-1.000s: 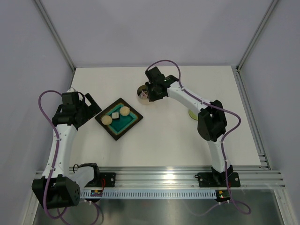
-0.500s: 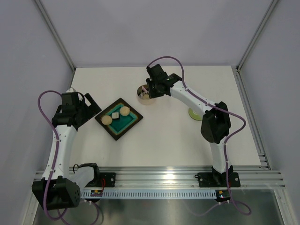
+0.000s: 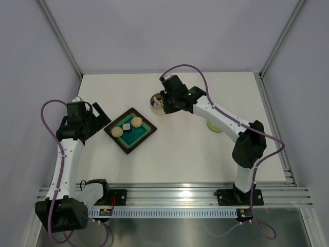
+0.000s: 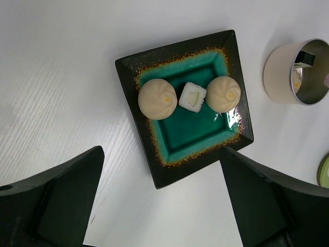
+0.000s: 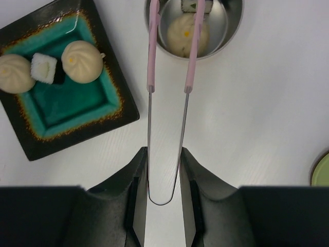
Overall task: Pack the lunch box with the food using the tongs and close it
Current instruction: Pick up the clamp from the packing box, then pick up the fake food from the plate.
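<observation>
Right gripper (image 5: 163, 155), bottom centre of its wrist view, is clamped on the slim pink V-shaped tongs (image 5: 151, 56). Their tips sit at the small shiny round steel tin (image 5: 232, 28) up top, 1 beige dough ball (image 5: 180, 36) inside. Left gripper (image 4: 162, 190) gapes wide over the dark square teal tray (image 4: 128, 72), which has 2 dough balls (image 4: 154, 98) and 1 pale cube (image 4: 192, 96).

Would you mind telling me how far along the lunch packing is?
Done: one dumpling lies in the lunch box. In hand: the right hand grips the tongs, tips over the box by a white cube. Remaining: two dumplings and a cube on the tray, and the lid sits off.
</observation>
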Available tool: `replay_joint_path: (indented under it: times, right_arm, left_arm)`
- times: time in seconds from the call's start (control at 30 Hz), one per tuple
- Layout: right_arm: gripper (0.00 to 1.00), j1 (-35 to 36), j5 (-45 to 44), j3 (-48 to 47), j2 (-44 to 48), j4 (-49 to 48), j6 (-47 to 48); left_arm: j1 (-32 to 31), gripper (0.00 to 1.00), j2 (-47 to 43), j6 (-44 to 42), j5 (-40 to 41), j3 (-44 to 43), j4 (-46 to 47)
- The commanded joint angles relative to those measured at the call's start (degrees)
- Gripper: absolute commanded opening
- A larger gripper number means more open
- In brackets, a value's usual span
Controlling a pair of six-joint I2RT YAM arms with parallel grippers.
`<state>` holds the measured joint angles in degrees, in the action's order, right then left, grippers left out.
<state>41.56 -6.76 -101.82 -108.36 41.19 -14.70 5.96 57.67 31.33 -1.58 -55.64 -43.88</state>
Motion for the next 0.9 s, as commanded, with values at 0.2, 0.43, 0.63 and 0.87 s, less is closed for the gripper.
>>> replay_joint_path:
  times: [0.2, 0.43, 0.63, 0.87]
  right_arm:
    - [0.23, 11.16, -0.89, 8.30, 8.42, -3.39, 1.52]
    - [0.24, 14.33, 1.67, 11.38, 6.41, -6.91, -0.86]
    - [0.24, 15.30, -0.26, 11.12, 2.98, -8.40, -0.16]
    - [0.25, 15.92, -2.72, 10.76, -0.45, -8.67, 0.46]
  left_arm:
    - [0.37, 0.99, -1.86, -0.92, -0.09, -0.96, 0.64]
    - [0.37, 0.99, -1.86, -0.83, -0.09, -1.14, 0.55]
    - [0.37, 0.99, -1.86, -0.83, 0.26, -0.79, 0.46]
    - [0.37, 0.99, -1.51, -0.83, 0.27, -0.70, 0.63]
